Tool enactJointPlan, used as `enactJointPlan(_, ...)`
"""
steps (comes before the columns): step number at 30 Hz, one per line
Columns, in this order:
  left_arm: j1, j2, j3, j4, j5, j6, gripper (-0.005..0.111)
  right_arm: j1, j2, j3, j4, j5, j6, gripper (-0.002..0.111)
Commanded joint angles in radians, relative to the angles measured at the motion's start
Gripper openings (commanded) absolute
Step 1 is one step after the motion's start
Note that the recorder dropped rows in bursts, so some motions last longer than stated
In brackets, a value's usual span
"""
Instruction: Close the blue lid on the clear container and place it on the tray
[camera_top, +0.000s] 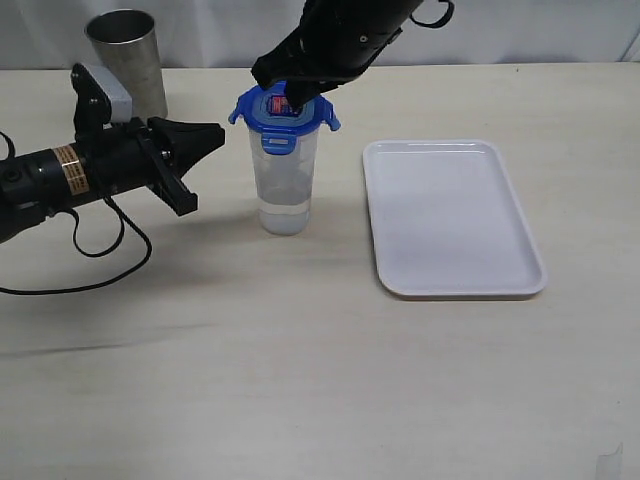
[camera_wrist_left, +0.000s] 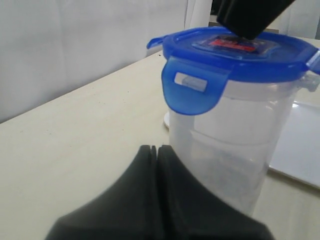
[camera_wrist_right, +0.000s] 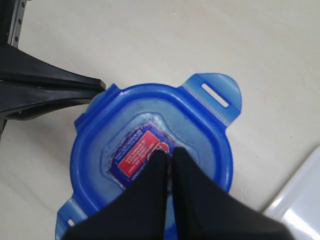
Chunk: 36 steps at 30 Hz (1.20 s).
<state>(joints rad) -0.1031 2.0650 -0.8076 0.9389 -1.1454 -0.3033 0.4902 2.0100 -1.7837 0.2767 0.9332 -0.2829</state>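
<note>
- The pale tabletop (camera_top: 300, 380) lies bare at the front.
- The white tray (camera_top: 450, 215) lies flat on the right side of the tabletop, with nothing on it. It is near the clear container (camera_top: 283, 185) but apart from it.
- The left hand (camera_top: 215, 137) reaches in low from the left, lying sideways. Its jaws are pressed together with nothing between them. The tips point at the container's upper wall, just beside it, with a gap showing.
- A black cable (camera_top: 100, 240) loops on the tabletop under that arm.
- The clear container stands upright on the tabletop, between the left hand and the tray, off the tray.
- The blue lid (camera_top: 258, 108) sits level on the container's rim. Its tabs (camera_wrist_right: 220, 95) flare outward, and the front one hangs down over the wall.
- The right hand (camera_top: 297, 100) comes down from behind. Its jaws are closed and grip nothing, and the tips rest on top of the lid at the red-and-white sticker (camera_wrist_right: 137, 155).
- A grey steel cup (camera_top: 128, 60) stands upright at the back left, well apart from the container.
</note>
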Motion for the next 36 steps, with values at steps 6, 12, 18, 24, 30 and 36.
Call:
enactJointPlan(6,-0.002,0.001,-0.008,-0.02,-0.013,0.018,0.0,0.002,0.006,0.005,-0.031,-0.014,-0.044,0.005)
enactJointPlan(12,-0.002,0.001,-0.01,-0.044,-0.013,0.018,0.0,0.002,0.006,0.005,0.088,-0.05,-0.156,0.005)
enactJointPlan(18,-0.002,0.001,-0.01,-0.046,-0.013,0.019,0.0,0.002,0.006,0.005,0.18,-0.102,-0.23,0.005)
enactJointPlan(24,-0.002,0.001,-0.01,-0.046,-0.016,0.019,0.0,0.002,0.006,0.005,0.187,-0.125,-0.237,0.005)
enactJointPlan(30,-0.002,0.001,-0.01,-0.046,-0.016,0.019,0.0,0.002,0.024,0.005,0.187,-0.098,-0.225,0.005)
enactJointPlan(36,-0.002,0.001,-0.01,-0.044,-0.018,0.019,0.0,0.002,0.03,0.005,0.187,-0.087,-0.225,0.005)
